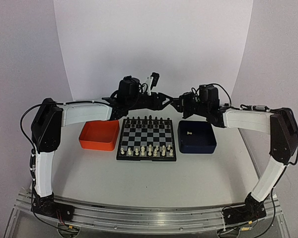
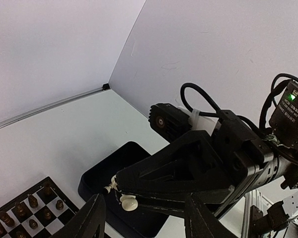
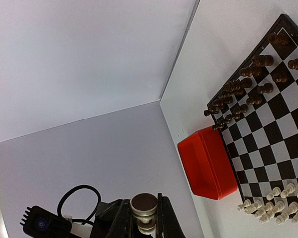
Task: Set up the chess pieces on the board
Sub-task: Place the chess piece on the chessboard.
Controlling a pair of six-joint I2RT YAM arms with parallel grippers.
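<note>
The board (image 1: 147, 139) lies between the two trays, with cream chess pieces (image 1: 148, 149) on its near rows and black pieces on its far rows. Both grippers hang above the board's far edge, tip to tip. My right gripper (image 3: 145, 220) is shut on a cream chess piece (image 3: 144, 204), whose dark felt base faces the wrist camera. In the left wrist view that piece (image 2: 128, 202) sticks out of the right fingertips. My left gripper (image 2: 144, 201) is open, its fingers (image 2: 93, 218) standing either side of the piece without touching it.
An orange tray (image 1: 99, 135) sits left of the board. To the board's right is a dark blue tray (image 1: 197, 137), where one cream piece (image 1: 189, 132) lies. Grey walls close in behind. The board (image 3: 273, 129) and orange tray (image 3: 208, 163) also show in the right wrist view.
</note>
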